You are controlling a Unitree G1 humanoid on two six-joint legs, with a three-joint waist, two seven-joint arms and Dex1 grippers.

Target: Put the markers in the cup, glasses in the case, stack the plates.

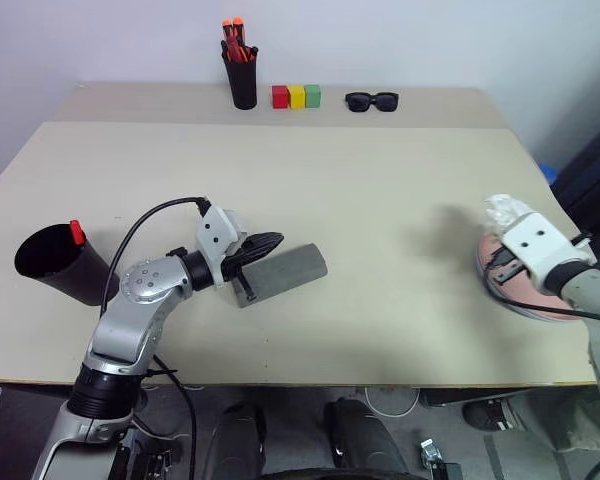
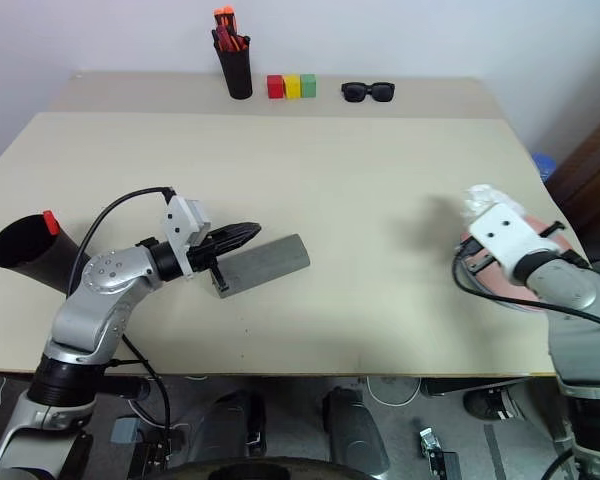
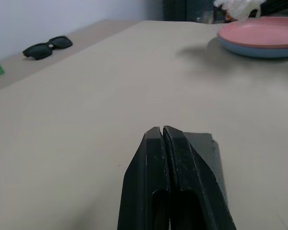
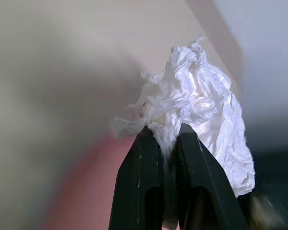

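Observation:
The black cup [image 1: 55,262] stands near the table's left edge with a red-topped marker [image 1: 77,232] sticking out of it. The grey case [image 1: 285,272] lies closed in the middle, and my left gripper [image 3: 162,130] is shut and empty just over its near end. At the right, the pink plate [image 3: 261,31] rests on the blue plate [image 3: 259,50]. My right gripper [image 4: 167,132] hangs above them, shut on a crumpled white tissue [image 4: 201,105]. The glasses are at the far edge.
Along the far edge stand a tall black pen holder [image 1: 241,70] with orange-capped pens, a row of red, yellow and green blocks [image 1: 296,96], and black sunglasses [image 1: 371,101]. The plates sit close to the table's right edge.

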